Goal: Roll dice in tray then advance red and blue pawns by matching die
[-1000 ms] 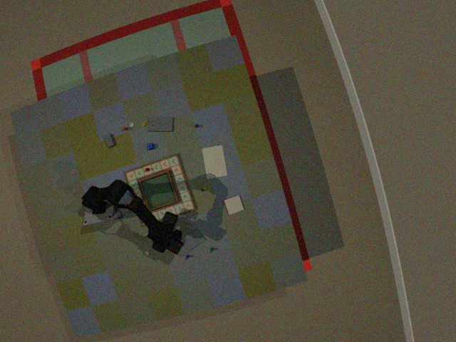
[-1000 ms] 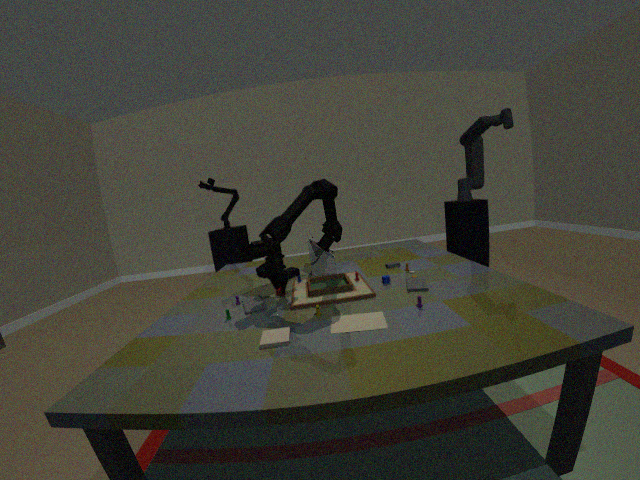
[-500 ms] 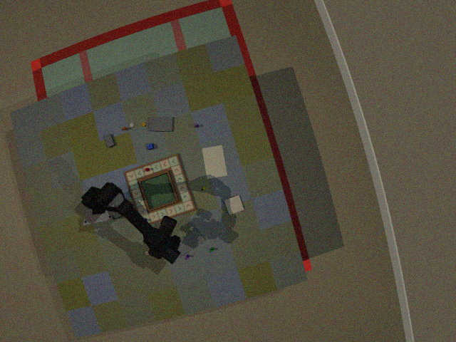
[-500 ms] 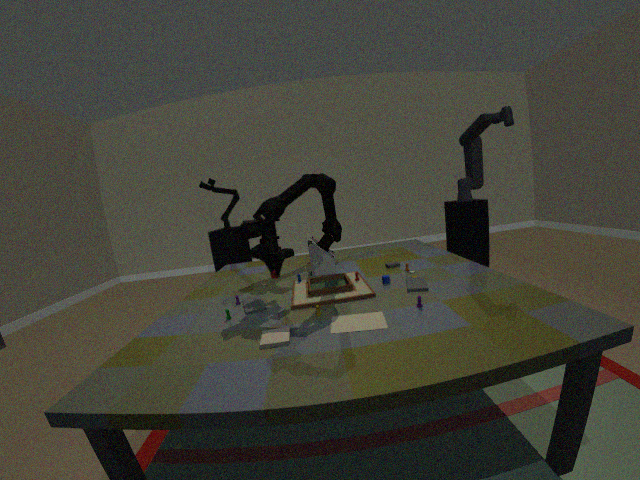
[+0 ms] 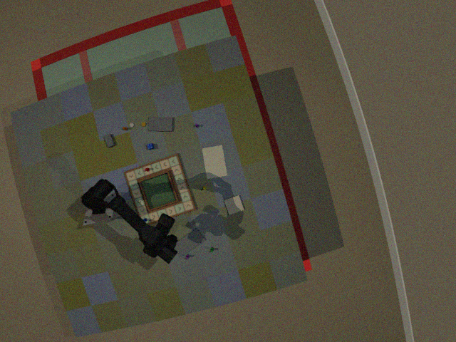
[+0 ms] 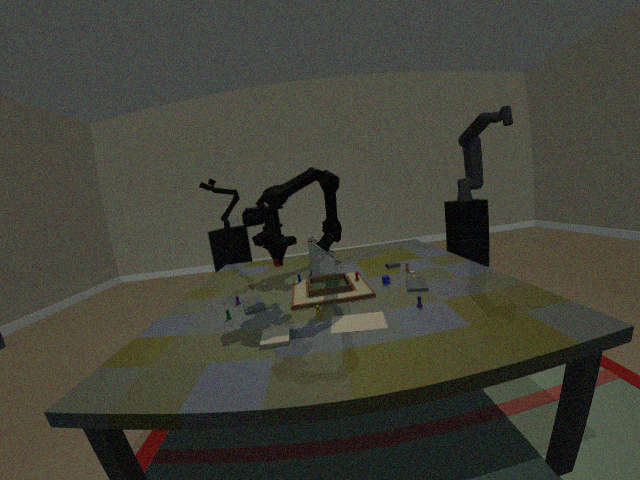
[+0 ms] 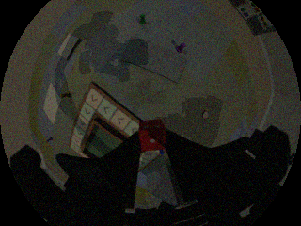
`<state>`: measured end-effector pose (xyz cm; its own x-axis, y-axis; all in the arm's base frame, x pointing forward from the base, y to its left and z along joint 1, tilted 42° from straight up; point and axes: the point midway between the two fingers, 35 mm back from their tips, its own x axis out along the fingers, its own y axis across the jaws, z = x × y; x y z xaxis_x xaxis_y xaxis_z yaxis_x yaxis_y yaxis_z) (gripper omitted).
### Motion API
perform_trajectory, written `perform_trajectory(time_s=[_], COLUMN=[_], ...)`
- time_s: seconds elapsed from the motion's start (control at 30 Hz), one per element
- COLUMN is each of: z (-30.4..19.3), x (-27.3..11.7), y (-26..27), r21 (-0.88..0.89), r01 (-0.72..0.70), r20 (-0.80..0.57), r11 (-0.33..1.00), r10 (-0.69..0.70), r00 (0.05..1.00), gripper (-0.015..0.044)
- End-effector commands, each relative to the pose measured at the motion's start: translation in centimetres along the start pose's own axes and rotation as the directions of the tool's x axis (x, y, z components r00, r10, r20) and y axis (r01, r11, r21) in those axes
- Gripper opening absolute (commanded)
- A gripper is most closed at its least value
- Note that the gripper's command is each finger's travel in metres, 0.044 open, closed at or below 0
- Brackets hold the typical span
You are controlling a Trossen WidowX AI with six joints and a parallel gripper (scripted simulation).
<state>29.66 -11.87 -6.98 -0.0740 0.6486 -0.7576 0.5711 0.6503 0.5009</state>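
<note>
The claw (image 6: 277,263) (image 7: 150,134) is nearly closed, pinching the red die (image 6: 277,262) (image 7: 152,135) above the table (image 5: 257,291) (image 6: 320,379). Near it stands the blue pawn (image 5: 145,219) (image 6: 298,277) (image 7: 162,152) on the board (image 5: 187,204) (image 6: 333,302) (image 7: 107,109); the blue die (image 5: 149,146) (image 6: 386,280) sits beyond, outside the tray (image 5: 158,190) (image 6: 330,284) (image 7: 101,139).

- We see a cream card (image 5: 214,160) (image 6: 359,322) (image 7: 51,104) lying flat, our landmark in the top view.
- Below it, we spot a pale block (image 5: 234,204) (image 6: 274,338) and a yellow pawn (image 5: 204,188) (image 6: 318,311) (image 7: 66,95).
- Well below it, we find a green pawn (image 5: 211,249) (image 6: 227,314) (image 7: 143,19) and a purple pawn (image 5: 187,256) (image 6: 237,300) (image 7: 180,47).
- Above it, we notice another purple pawn (image 5: 197,125) (image 6: 419,302) (image 7: 50,138).
- Up and left of it, we have a gray box (image 5: 160,124) (image 6: 417,286), a smaller gray block (image 5: 110,140) (image 6: 392,265) and an orange pawn (image 5: 125,128) (image 6: 407,268).
</note>
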Motion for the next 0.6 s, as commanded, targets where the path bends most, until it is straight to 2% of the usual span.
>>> perform_trajectory(time_s=[0.0,0.57], z=[-0.8,-6.1], x=[0.1,1.7], y=[2.0,9.0], r21=[0.061,0.431], r01=[0.002,-0.005], r20=[0.006,0.01], r11=[0.998,0.902], r10=[-0.003,0.0], r00=[1.0,1.0], gripper=[0.0,0.0])
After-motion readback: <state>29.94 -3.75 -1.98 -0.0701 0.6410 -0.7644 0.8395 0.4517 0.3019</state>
